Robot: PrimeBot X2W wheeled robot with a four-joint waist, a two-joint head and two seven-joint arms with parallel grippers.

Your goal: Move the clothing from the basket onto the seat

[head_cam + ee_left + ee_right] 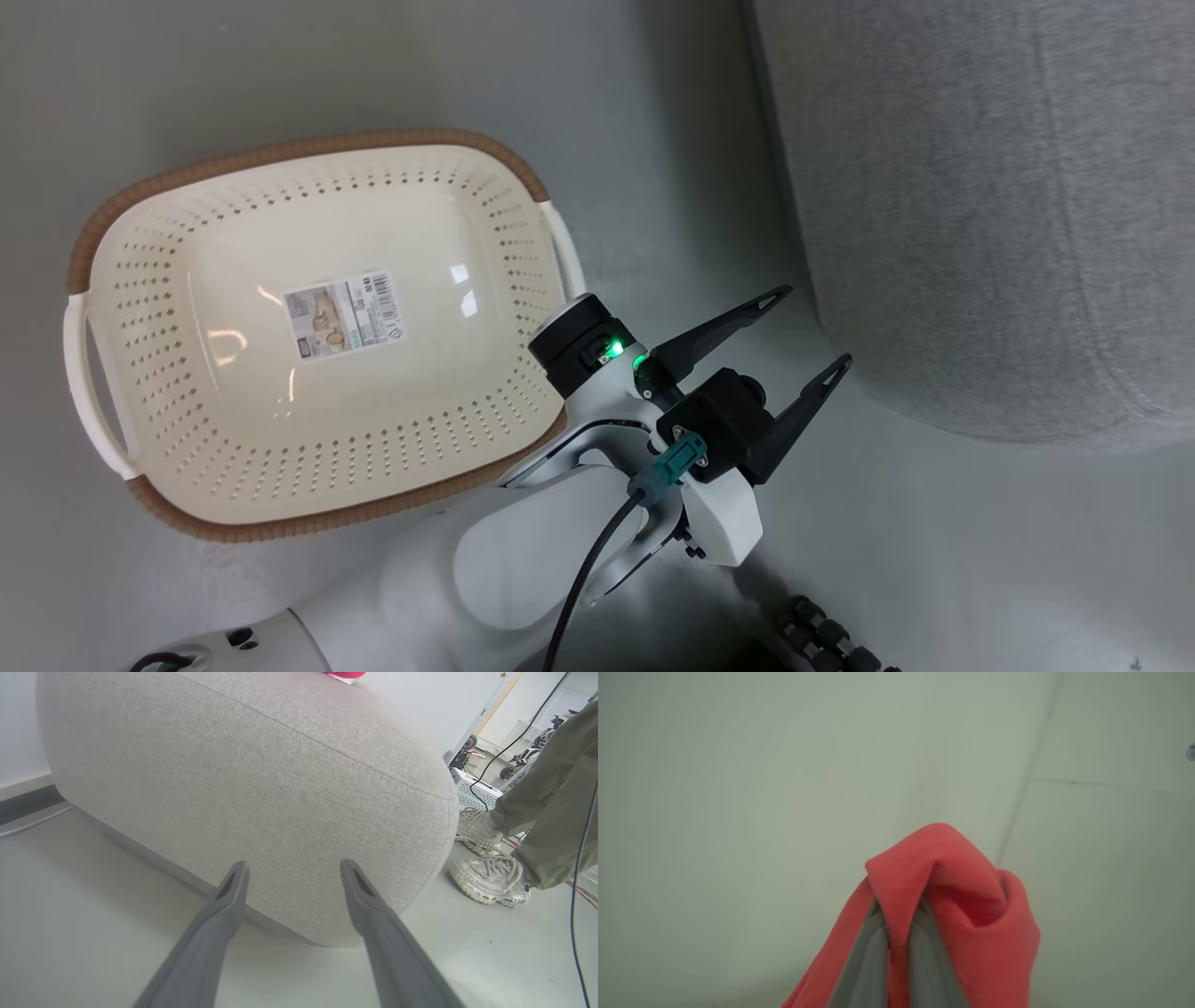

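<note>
Clothing (952, 891): we find one red garment clamped between the closed fingers of the right gripper (901, 907). It drapes over the fingertips and hangs down both sides, against a plain pale background. We cannot tell from that view how near it is to the seat (243, 779). A further piece of red-and-white fabric (343, 675) lies on top of the seat, at its far edge.

The basket (140, 308) stands on the floor (653, 140) to the left of the seat, well apart from it. We find nothing in it but the paper label (344, 315) stuck to its bottom.

The left gripper (814, 325) hangs between basket and seat, near the seat's rounded side, its jaws wide apart and holding nothing.

Our judgement: the basket is cleared and the task is near its end. What remains is to set the held garment on the seat and release it. A person's shoes (490, 879) stand on the floor near the seat's rounded end.
</note>
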